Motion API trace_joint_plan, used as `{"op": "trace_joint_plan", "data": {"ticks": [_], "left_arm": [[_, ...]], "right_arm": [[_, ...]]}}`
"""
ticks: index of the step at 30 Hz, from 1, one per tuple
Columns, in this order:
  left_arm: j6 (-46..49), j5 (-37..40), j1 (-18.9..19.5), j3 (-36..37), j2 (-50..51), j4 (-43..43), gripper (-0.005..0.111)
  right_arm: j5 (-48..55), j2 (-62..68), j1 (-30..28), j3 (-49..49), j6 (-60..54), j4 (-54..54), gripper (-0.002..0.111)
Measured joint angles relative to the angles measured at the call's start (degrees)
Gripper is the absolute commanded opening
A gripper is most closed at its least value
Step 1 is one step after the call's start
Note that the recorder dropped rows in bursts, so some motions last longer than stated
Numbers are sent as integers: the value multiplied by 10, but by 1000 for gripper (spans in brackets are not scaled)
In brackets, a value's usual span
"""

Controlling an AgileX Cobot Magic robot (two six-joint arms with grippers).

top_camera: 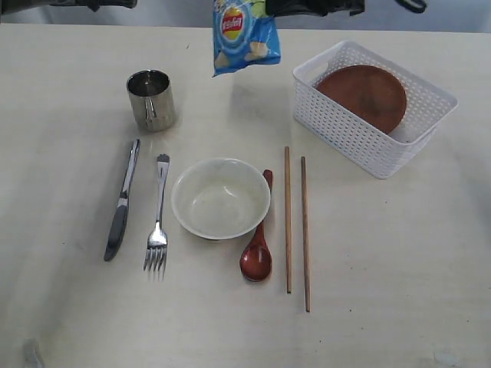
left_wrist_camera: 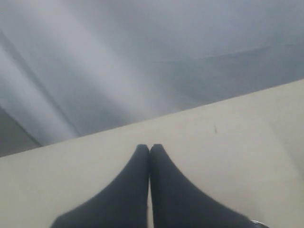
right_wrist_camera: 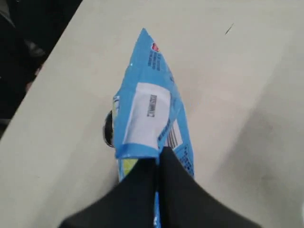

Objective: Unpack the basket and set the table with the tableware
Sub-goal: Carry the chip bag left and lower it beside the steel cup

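The left gripper [left_wrist_camera: 150, 149] has its two dark fingers pressed flat together with nothing between them; its own camera shows it above the pale table [top_camera: 399, 253], near the far edge.

Farthest left of the bowl [top_camera: 220, 198] lies the knife [top_camera: 123, 201], dark handle toward the near edge and blade pointing away. The steel cup [top_camera: 151, 100] stands upright behind and to the left of the bowl, well apart from it. Just left of the bowl, between it and the knife, lies the fork [top_camera: 159, 215], tines toward the near edge. The bowl itself sits upright and empty on the table.

Right against the bowl's right side lies the red-brown spoon [top_camera: 258, 234], its scoop toward the near edge. Further right of the bowl, beside the spoon, the two chopsticks [top_camera: 288, 220] lie side by side, nearly parallel and apart from each other.

Behind the bowl and slightly to its right, a blue snack packet [top_camera: 244, 34] hangs in the air above the table. The right gripper [right_wrist_camera: 159, 154] is clenched on one edge of the packet.

Far right and behind the bowl stands the white basket [top_camera: 337, 126], resting on the table at an angle. The brown plate [top_camera: 362, 96] lies tilted inside it.
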Motion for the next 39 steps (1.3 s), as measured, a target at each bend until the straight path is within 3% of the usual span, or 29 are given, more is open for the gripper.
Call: {"op": "trace_joint_plan", "data": {"ticks": [7,24,26,30,32,39], "left_arm": [[0,-87,0,0,0,-30,0],[0,-82,0,0,0,-33,0],[0,-71,0,0,0,-33,0],[0,-51,0,0,0,-33,0],[0,-47,0,0,0,-33,0],[0,-44,0,0,0,-33,0]], "right_arm": [[29,85,23,-8,33,49,0],[34,108,34,-8,72,-1,1],[34,110,35,-8,72,-2,11],[48,117,35,-10,63,-3,49],[53,121,36,-12,61,-3,62],[45,122,38,-12,48,-15,59]]}}
